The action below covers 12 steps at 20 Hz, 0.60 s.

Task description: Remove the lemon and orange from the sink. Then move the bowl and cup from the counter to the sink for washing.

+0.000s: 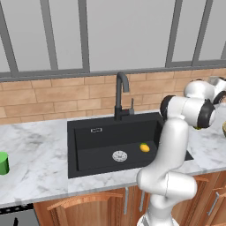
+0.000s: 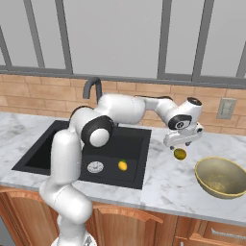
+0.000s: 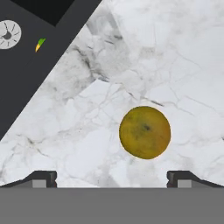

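Orange (image 2: 180,153) out of the sink (image 2: 43,149) and over the marble desk (image 2: 163,185) to its right, just below the released end effector (image 2: 181,144); fingers (image 3: 43,178) spread wide, grasping nothing. Touching the marble or a shade above it: cannot tell. Lemon (image 2: 123,165) still in the basin, beside the silver drain (image 2: 95,166). Bowl (image 2: 222,177) waiting on the desk right of the orange; green cup (image 1: 3,163) far left. Judged roughly one quarter done.
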{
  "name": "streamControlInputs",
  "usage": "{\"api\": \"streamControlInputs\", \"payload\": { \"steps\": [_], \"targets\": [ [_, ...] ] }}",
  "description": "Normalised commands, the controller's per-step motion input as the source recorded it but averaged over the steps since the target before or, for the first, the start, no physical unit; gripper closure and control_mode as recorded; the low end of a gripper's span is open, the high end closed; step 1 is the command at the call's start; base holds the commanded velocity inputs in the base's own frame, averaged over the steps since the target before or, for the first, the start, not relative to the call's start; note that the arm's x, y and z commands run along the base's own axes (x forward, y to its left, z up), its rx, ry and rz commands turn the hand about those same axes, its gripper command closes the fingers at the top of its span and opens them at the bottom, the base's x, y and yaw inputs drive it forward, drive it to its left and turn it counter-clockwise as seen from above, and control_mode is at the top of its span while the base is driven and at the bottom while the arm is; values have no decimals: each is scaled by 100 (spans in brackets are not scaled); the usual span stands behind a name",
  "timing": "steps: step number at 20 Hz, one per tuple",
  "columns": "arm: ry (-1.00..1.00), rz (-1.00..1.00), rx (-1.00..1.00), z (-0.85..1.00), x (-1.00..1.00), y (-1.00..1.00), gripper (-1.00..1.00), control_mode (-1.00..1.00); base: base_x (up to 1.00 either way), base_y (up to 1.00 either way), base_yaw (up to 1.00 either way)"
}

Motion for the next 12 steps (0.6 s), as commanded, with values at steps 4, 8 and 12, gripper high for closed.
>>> {"api": "streamControlInputs", "payload": {
  "steps": [4, 8, 12],
  "targets": [
    [-11, -3, 0, 21, -26, 23, -100, -100, 0, 0, 0],
    [-5, -3, -2, 29, -23, 20, -100, -100, 0, 0, 0],
    [0, -8, -2, 26, -25, 27, -100, -100, 0, 0, 0]
  ]
}}
